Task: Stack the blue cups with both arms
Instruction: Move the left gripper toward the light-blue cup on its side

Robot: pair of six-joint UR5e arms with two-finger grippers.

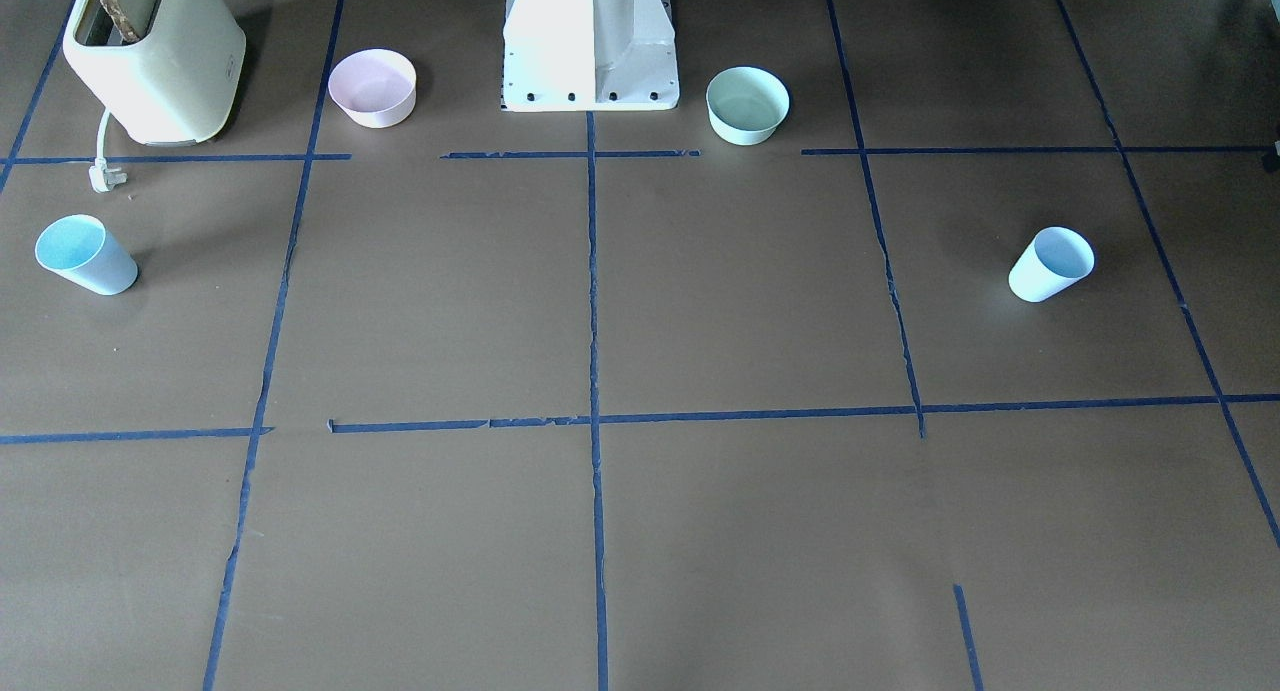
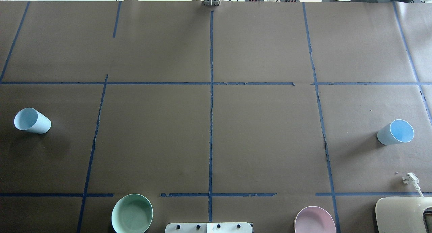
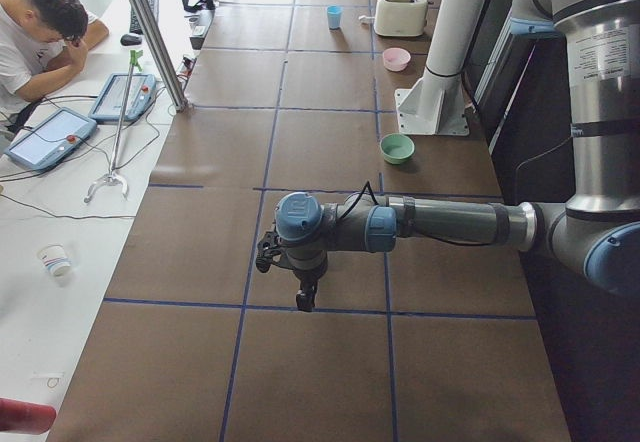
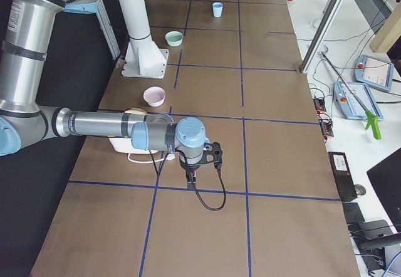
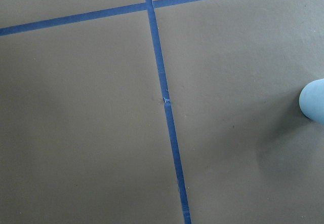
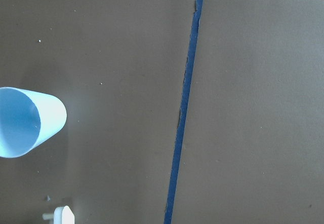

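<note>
**Front-facing:** left-side blue cup (image 1: 1050, 264) stands mouth-up on the table (image 1: 600, 531) at view right. Right-side blue cup (image 1: 85, 254) stands mouth-up at far view left, near the toaster (image 1: 155, 56) and its plug (image 1: 103, 176). The cups are well apart, one toward each end. Pink bowl (image 1: 372, 87) and mint-green bowl (image 1: 747, 104) flank the white pedestal base (image 1: 590, 41).

**Overhead:** left-side blue cup (image 2: 32, 120) sits at the left edge, right-side blue cup (image 2: 395, 132) at the right. The plug (image 2: 410, 179) lies between that cup and the toaster (image 2: 401, 214). Both bowls are on the near edge, either side of the base.

**Exterior left:** left arm (image 3: 440, 224) reaches out level over the table. Left gripper (image 3: 303, 297) points straight down, close to a blue tape line (image 3: 200, 304). The jaws are too small from here; can't tell if they're apart or together. Right-side blue cup (image 3: 334, 17) is at the far end, just beside the toaster. An operator (image 3: 40, 37) sits at the desk.

**Exterior right:** right arm (image 4: 100, 125) is in the same pose and covers part of the toaster. Right gripper (image 4: 190, 178) points down near a tape line. Its jaws can't be told either. Left-side blue cup (image 4: 217, 9) stands at the far end.

**Left wrist:** table and a tape crossing, with a sliver of the left-side blue cup (image 5: 314, 100) at the right edge. Jaws not in frame.

**Right wrist:** right-side blue cup (image 6: 25, 121) is at the left edge with its mouth toward the camera, and the plug (image 6: 63, 215) is at the bottom edge. Jaws not in frame.
</note>
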